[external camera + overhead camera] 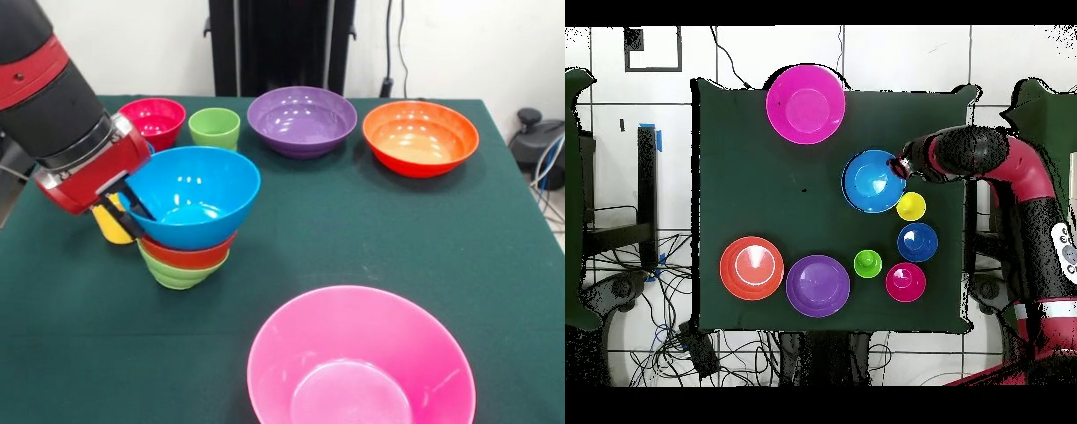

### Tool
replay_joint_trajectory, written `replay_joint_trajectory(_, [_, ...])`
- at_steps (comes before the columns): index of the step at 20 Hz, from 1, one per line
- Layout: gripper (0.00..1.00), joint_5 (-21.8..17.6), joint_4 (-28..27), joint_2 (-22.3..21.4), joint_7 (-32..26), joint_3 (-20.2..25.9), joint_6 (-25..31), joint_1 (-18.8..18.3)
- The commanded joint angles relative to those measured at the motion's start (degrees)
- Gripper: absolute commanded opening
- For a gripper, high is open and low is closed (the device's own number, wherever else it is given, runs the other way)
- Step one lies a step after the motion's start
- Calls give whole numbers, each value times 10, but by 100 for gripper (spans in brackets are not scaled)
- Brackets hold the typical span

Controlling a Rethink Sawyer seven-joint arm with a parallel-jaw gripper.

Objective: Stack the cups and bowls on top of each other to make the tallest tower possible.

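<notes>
The tower stands at the table's left: a small light-green bowl (177, 272), an orange-red bowl (188, 254) nested in it, and the large light blue bowl (199, 196) tilted on top. My gripper (132, 215) is shut on the blue bowl's left rim, one finger inside and one outside; it also shows in the overhead view (900, 168) at the blue bowl's (871, 181) right rim. The yellow cup (109, 227) stands just behind the gripper, partly hidden. The light green cup (214, 127) stands at the back.
A large pink bowl (360, 362) sits at the near edge. A purple bowl (302, 119) and an orange bowl (420, 137) sit at the back right, a small magenta-red bowl (152, 119) at the back left. A small dark blue bowl (917, 242) sits beside the yellow cup (911, 206).
</notes>
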Motion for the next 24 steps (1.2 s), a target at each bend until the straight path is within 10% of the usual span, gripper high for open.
replay_joint_trajectory(1, [0, -17, 38, -19, -22, -48, -33, 32])
replay_joint_trajectory(2, [0, -14, 37, -20, -10, -50, -36, 33])
replay_joint_trajectory(3, [100, -14, 35, -20, -13, -53, -41, 34])
replay_joint_trajectory(24, [100, -32, 44, -48, -56, -53, -74, 34])
